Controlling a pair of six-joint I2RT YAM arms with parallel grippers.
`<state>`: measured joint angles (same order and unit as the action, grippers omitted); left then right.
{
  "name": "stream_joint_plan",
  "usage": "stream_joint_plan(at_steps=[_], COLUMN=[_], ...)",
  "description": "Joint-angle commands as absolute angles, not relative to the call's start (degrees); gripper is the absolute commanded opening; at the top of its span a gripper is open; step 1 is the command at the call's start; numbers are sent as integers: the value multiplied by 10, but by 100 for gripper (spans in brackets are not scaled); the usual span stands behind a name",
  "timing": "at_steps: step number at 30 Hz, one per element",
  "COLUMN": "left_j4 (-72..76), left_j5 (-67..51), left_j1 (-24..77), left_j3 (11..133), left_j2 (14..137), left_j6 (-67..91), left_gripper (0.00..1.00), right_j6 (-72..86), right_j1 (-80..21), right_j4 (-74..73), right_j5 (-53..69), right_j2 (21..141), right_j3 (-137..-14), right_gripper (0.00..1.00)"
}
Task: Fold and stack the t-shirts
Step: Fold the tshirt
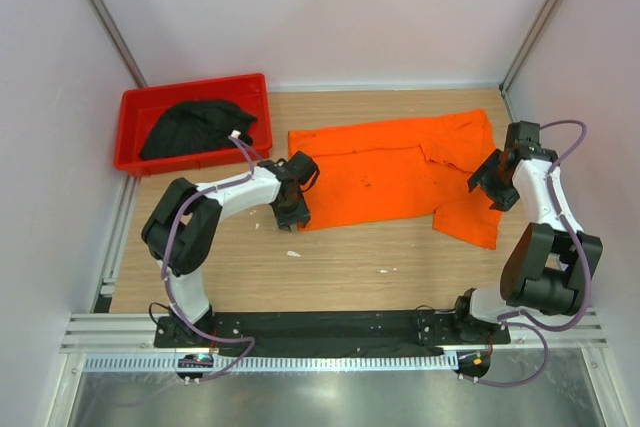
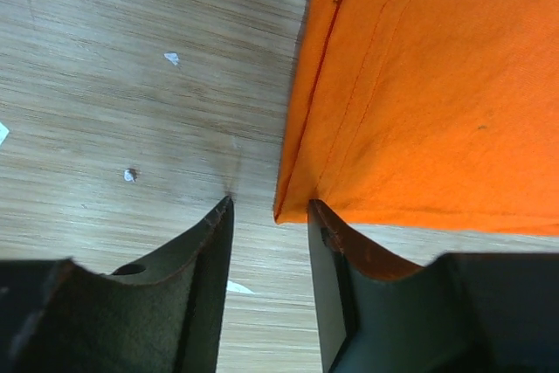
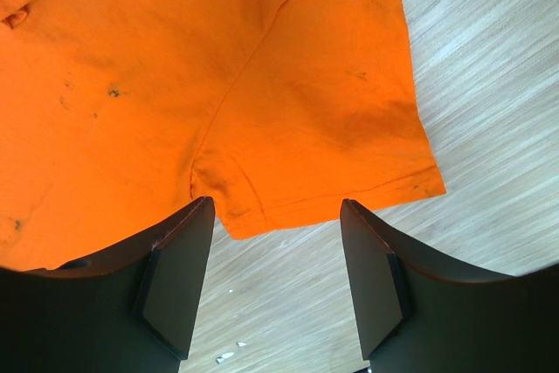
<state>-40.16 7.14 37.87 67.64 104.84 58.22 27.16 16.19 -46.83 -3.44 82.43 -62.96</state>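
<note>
pale walls on three sides, wooden table (image 1: 340, 257) below. orange t-shirt (image 1: 400, 172) lies partly folded, far side and its sleeve turned in over the body, mid-table to right, long axis running left to right across the view, sleeve end toward the right arm. left gripper (image 2: 269, 203) sits at the shirt's near-left corner: in the wrist view the hem corner points down into the gap between the jaws, which stand a little apart, nothing clamped, one finger's inner edge touching or just beside the cloth, cannot tell which. right gripper (image 3: 275, 203) hovers over the near-right sleeve (image 3: 349, 128), jaws spread wide, sleeve hem edge lying between and just ahead of the tips, not gripped. each arm is nearest its own end of the shirt, so judgement: a two-handed fold along the long axis looks set up, the near edge to be pinched at both ends first. red bin (image 1: 190, 84) at far left, against the wall, holds the black t-shirt (image 1: 195, 127), bunched in a heap, small white tag (image 1: 237, 134) at its right edge; nothing else seen inside. left arm is nearer the bin.
</note>
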Motion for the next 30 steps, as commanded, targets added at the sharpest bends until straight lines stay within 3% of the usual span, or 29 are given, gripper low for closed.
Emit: stream_joint_plan(at_steps=[1,3,6,12,14,19,22,26,30], left_j4=[-387,-377,-371,-352,-348,-345,-345,-332,-325], left_j5=[52,41,34,37,34,31,33,23,18], left_j1=[380,380,380,374,371,371,372,371,372], left_j3=[671,671,673,657,657,659,664,670,674], left_j2=[1071,1076,1086,1079,1078,1069,1058,1054,1061], left_j6=[605,605,603,604,590,556,527,511,498], left_gripper=[40,37,24,14,0,0,0,0,0], right_j6=[265,265,264,262,264,279,284,284,251], right_j1=[163,163,163,169,179,253,285,314,320], right_j4=[-460,-461,-459,-459,-454,-435,-430,-432,-412], right_j5=[-35,-40,-45,-61,-55,-19,-11,-13,-19], right_j2=[825,829,831,843,853,864,870,875,875], right_j3=[-644,-644,-641,-639,-634,-603,-580,-556,-551], right_gripper=[66,66,66,66,66,65,61,47,48])
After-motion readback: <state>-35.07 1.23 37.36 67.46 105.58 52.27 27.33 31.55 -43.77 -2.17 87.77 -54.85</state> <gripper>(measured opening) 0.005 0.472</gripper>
